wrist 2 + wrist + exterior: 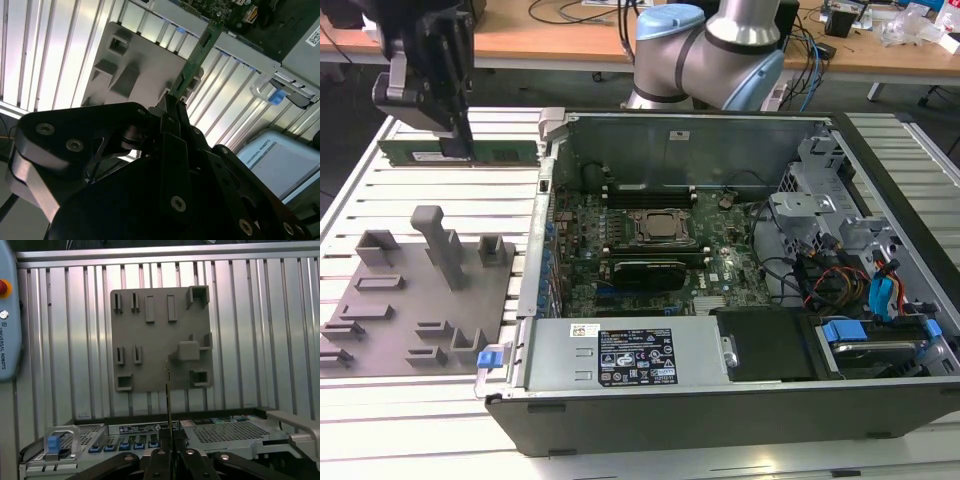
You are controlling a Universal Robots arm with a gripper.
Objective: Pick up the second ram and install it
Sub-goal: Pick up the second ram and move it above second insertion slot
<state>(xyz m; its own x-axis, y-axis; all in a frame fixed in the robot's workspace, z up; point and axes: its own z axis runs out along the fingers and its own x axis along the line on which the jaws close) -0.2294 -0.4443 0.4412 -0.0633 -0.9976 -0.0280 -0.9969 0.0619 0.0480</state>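
**Second ram clamped in the gripper, outside the case**

Nearest in the exterior view, the open computer case [720, 405] lies on the slatted table [430, 430], its motherboard [720, 265] exposed. On the exterior view's left, beside the case, sits the grey fixture plate [410, 300] with its upright blocks. Beyond the plate, the gripper [455, 150] hangs over the table, its jaws closed on the second ram [505, 153] near mid-length. The green stick lies level and lengthwise, clear of the plate and of the case. In the second wrist view the second ram [195, 60] juts out from between the fingers. Farther back stand the arm [720, 50] and a workbench [560, 30].
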